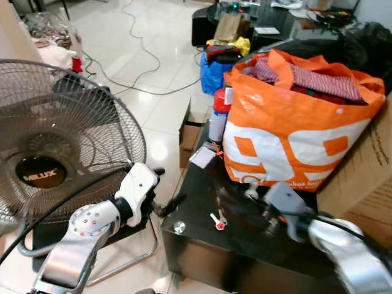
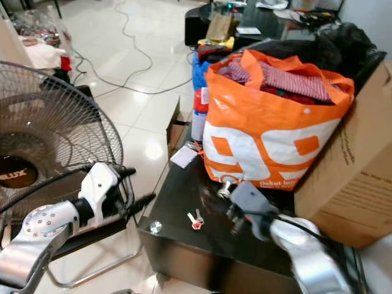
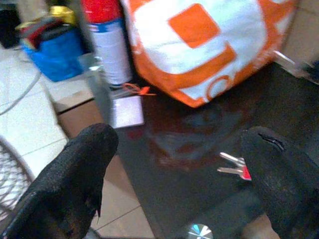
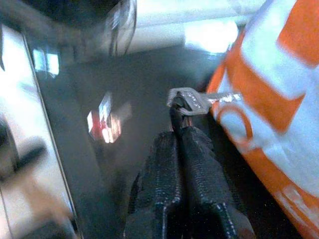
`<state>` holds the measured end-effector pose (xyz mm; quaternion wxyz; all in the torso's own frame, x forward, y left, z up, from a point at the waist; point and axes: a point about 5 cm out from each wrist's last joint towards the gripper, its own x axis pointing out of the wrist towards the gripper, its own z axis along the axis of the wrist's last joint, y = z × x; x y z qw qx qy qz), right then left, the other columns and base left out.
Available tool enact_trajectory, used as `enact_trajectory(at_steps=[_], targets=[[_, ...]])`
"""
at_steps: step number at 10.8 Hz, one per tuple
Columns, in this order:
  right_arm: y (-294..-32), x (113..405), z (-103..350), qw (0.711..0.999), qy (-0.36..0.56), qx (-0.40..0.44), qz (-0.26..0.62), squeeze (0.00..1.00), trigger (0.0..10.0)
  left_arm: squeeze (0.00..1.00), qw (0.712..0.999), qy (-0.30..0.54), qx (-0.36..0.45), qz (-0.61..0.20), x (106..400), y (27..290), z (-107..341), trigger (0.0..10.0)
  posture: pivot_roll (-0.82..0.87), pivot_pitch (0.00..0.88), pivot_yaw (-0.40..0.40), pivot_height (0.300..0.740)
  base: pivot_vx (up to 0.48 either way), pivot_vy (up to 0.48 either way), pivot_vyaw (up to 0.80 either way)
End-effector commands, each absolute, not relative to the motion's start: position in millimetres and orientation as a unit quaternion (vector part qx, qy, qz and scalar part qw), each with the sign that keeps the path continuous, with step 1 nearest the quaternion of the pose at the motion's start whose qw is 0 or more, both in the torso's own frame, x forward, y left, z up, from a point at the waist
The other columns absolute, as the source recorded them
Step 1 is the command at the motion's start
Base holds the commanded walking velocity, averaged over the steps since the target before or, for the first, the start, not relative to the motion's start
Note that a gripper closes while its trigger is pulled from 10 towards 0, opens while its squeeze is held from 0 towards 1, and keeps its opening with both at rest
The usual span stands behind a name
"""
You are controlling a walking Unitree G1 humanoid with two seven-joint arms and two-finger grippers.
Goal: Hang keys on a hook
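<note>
**Operator:** Head views first. I see a black glass table (image 1: 202, 202) carrying an orange bag (image 1: 294, 128) stuffed with clothes. A cardboard box (image 2: 352, 165) stands just beside the bag. A spray can (image 1: 218, 113) with a red cap stands at the bag's far left corner. A fan (image 1: 55, 141) stands on the floor to the left of the table.

**Supervisor:** Location of the keys?

**Operator:** One set, the red-tagged keys (image 1: 218, 221), lies flat on the glass near the front edge, apart from both grippers. My left gripper (image 1: 174, 205) sits at the table's left edge. My right gripper (image 2: 228, 197) is over the glass in front of the bag.

**Supervisor:** Left wrist view?

**Operator:** The two fingers (image 3: 75, 174) stand wide apart with nothing between them. The red-tagged keys lie on the glass near one finger. A small white card (image 3: 127, 110) lies by the spray can.

**Supervisor:** Right wrist view?

**Operator:** The fingers (image 4: 172, 172) are pressed together. A silver key (image 4: 197, 102) sits at their tips, close against the bag; I read it as pinched there. The picture is blurred.
</note>
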<state>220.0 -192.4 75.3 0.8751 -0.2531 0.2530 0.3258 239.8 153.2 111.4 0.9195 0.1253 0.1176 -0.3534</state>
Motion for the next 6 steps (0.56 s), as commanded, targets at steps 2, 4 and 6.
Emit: enact_trajectory(at_steps=[2,4,6], targets=[[-192,222,70,0.884,0.284,-0.246,0.279,0.00,0.0,0.00,0.919,0.117,0.149,-0.345,242,153,110,10.0,-0.03,0.000,-0.041,0.740,0.000,0.000,0.00],[-183,226,75,0.895,0.292,-0.204,0.269,0.00,0.0,0.00,0.909,0.123,0.175,-0.357,246,154,105,10.0,-0.04,0.000,-0.035,0.740,0.000,0.000,0.00],[-190,239,82,0.871,0.281,-0.300,0.269,0.00,0.0,0.00,0.910,0.105,0.182,-0.357,260,148,109,10.0,-0.05,0.000,-0.022,0.740,0.000,0.000,0.00]])
